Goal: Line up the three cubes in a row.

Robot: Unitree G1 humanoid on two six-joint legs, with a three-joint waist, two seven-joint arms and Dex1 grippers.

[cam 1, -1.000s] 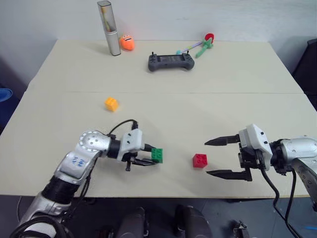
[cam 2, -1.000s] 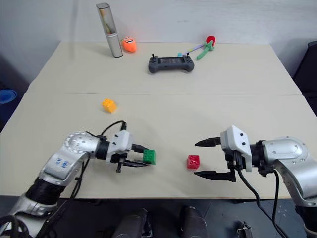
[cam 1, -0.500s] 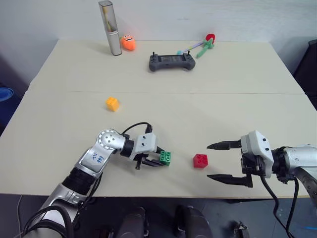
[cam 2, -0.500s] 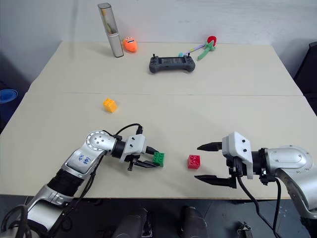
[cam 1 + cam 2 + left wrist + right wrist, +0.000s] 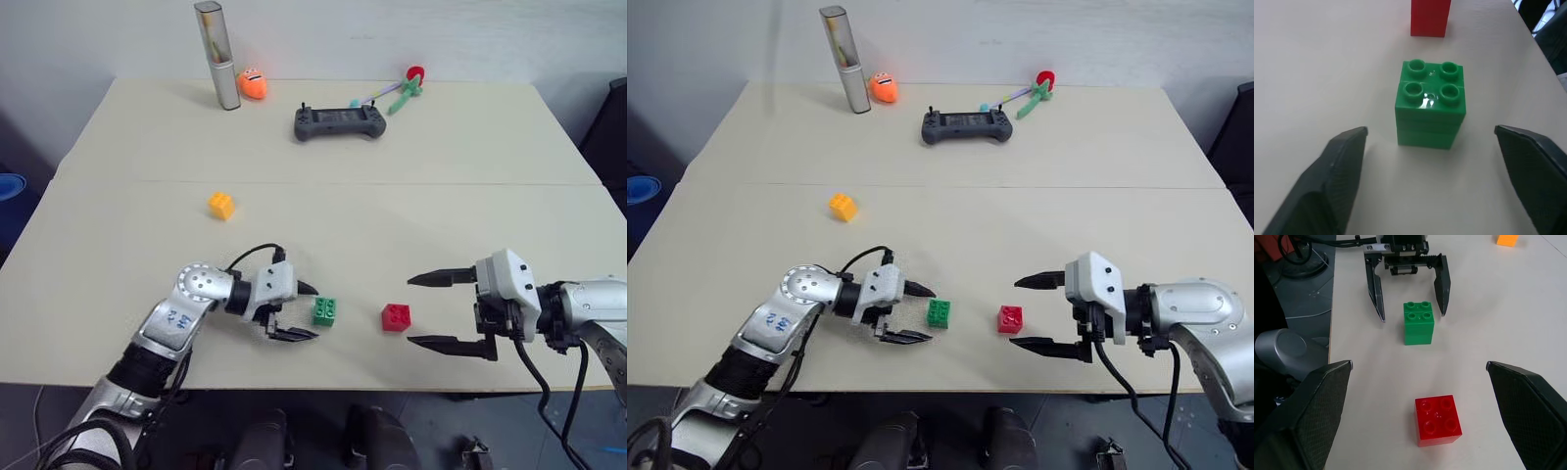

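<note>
The green cube (image 5: 324, 311) stands free on the table, studs up, just at the tips of my open left gripper (image 5: 313, 312), whose fingers (image 5: 1344, 169) flank it without touching. A short gap to its right sits the red cube (image 5: 396, 317), roughly level with it. My right gripper (image 5: 409, 311) is open, with its tips just right of the red cube and nothing between them. The yellow-orange cube (image 5: 220, 205) lies apart, farther back on the left. In the right wrist view the red cube (image 5: 1438, 420) is nearest and the green cube (image 5: 1419, 323) is beyond it.
At the table's far side stand a grey controller (image 5: 338, 122), a silver tube (image 5: 217, 56), a round orange toy (image 5: 252, 84) and a green-and-red toy (image 5: 404, 88). The table's front edge (image 5: 333, 389) runs close below both grippers.
My left gripper has opened and let go of the green cube, which now rests on the table left of the red cube. The right gripper has stayed in place, open.
</note>
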